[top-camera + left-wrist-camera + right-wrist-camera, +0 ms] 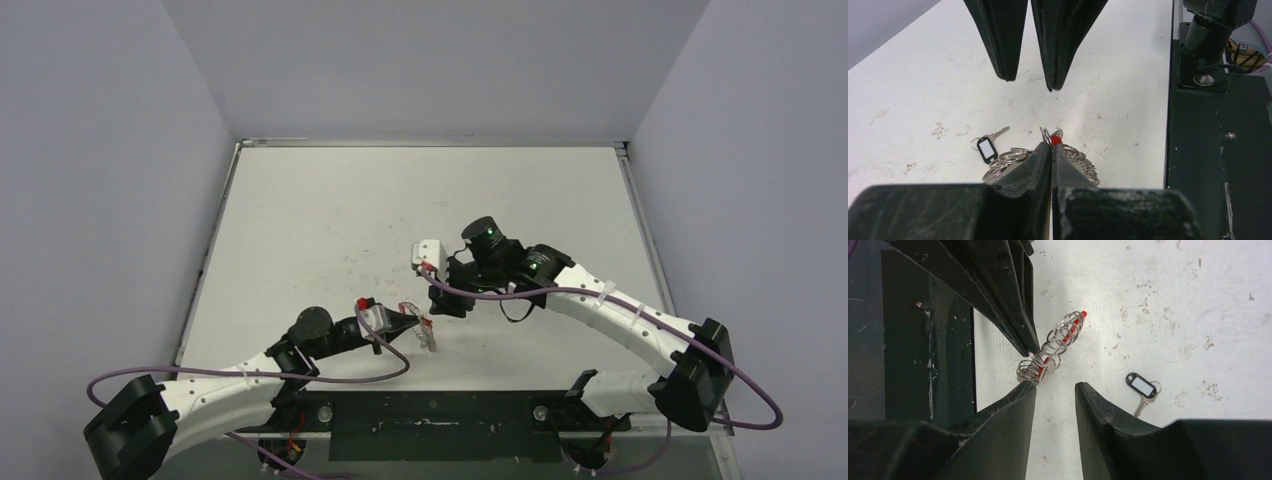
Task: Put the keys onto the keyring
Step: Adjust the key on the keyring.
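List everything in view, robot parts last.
keyring: one, silver with a red sleeve, many small silver rings strung on it, near the table's front edge.
loose key: one, silver with a black, white-windowed tag, flat on the table, beside the keyring but apart from it.
table: one, white, scuffed.
mounting plate: one, black, along the near table edge.
walls: three, grey, around the table.
left hand: one, black, shut on the keyring.
right hand: one, black, open, empty, close by the keyring.

keyring (1013, 156) half hidden behind left gripper (1051, 145), key (1143, 390) shaft tip behind right gripper (1055, 386)
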You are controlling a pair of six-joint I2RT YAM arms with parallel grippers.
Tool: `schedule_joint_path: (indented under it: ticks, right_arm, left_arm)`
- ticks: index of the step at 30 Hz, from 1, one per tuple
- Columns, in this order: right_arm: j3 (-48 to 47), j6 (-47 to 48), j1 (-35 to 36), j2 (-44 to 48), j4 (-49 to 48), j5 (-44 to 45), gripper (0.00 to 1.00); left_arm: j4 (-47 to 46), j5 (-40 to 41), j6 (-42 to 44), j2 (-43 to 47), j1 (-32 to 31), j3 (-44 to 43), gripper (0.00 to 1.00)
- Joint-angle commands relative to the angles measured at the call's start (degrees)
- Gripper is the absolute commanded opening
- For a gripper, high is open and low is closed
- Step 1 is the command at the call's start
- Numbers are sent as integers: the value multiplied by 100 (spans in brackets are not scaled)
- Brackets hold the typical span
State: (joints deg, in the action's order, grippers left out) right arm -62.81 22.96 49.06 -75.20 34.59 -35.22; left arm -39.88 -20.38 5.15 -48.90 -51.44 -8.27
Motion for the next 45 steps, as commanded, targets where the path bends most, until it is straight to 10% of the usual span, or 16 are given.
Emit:
schedule_joint_path:
  ticks: [1, 23, 45]
  right_arm:
    - [343, 218, -89, 408, -685, -559, 36]
    - [2213, 760, -64, 1311, -3751, -1620, 25]
    - [2271, 1359, -81, 1680, -2798, -1316, 27]
  left_arm:
    - [-828, -28, -60, 155, -25, 136, 0]
    - [-1325, -907, 284, 510, -24, 327, 0]
    - [-1283, -950, 305, 407, -28, 243, 0]
